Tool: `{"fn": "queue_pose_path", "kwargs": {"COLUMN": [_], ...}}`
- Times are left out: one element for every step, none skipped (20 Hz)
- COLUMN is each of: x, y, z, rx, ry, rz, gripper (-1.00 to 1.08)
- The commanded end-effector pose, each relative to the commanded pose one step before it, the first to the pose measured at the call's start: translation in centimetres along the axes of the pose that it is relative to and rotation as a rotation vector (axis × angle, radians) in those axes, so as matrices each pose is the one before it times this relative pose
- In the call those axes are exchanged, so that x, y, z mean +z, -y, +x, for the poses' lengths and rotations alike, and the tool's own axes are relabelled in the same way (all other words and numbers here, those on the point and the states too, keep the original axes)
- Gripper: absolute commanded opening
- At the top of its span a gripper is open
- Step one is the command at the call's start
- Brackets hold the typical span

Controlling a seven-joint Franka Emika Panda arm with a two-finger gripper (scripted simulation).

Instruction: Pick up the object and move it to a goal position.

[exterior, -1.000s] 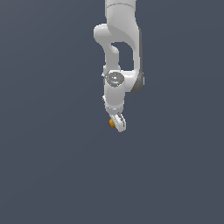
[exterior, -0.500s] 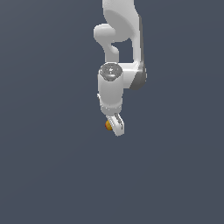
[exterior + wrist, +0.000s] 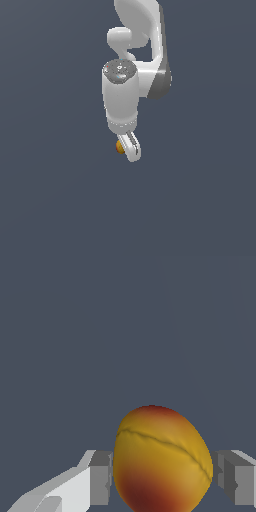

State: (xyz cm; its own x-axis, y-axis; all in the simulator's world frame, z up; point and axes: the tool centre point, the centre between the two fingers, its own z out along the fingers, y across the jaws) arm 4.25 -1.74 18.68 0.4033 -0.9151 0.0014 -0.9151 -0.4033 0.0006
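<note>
The object (image 3: 119, 146) is a tiny roundish orange-yellow thing with a reddish patch, held at the tip of my white gripper (image 3: 126, 149) in the exterior view. In the wrist view the object (image 3: 160, 461) fills the gap between the two grey finger pads (image 3: 101, 476), which press on its two sides. The gripper (image 3: 165, 478) is shut on it and holds it clear of the surface below. Part of the object is hidden behind the near finger in the exterior view.
The white arm (image 3: 135, 75) reaches down from the top of the exterior view. Around it lies a plain dark grey-blue ground (image 3: 50, 200) with no other objects showing.
The arm has grown larger in the exterior view and its wrist has turned. The gripper with the object in it has shifted slightly to the exterior view's left and down.
</note>
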Motion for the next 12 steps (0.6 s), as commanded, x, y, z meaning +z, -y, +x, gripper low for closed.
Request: {"fn": "queue_pose_path", "kwargs": {"x": [-0.941,-0.27,-0.239,-0.209,-0.176,-0.155,-0.129,-0.104,-0.08,-0.057,-0.034,-0.011], "y": [0.697,0.213,0.191,0.169,0.147,0.128,0.108,0.088,0.068,0.048,0.029,0.01], "z": [0.519,0.161,0.143,0.126,0.116,0.094,0.079,0.064,0.049,0.035,0.021,0.007], "rx": [-0.00049,0.0,0.0,0.0,-0.00012,0.0,0.0,0.0,0.0,0.0,0.0,0.0], "ry": [0.00033,0.0,0.0,0.0,0.00064,0.0,0.0,0.0,0.0,0.0,0.0,0.0], "rz": [0.0002,0.0,0.0,0.0,0.00022,0.0,0.0,0.0,0.0,0.0,0.0,0.0], "gripper": [-1.0,-1.0,-1.0,-1.0,-1.0,-1.0,-1.0,-1.0,-1.0,-1.0,-1.0,-1.0]}}
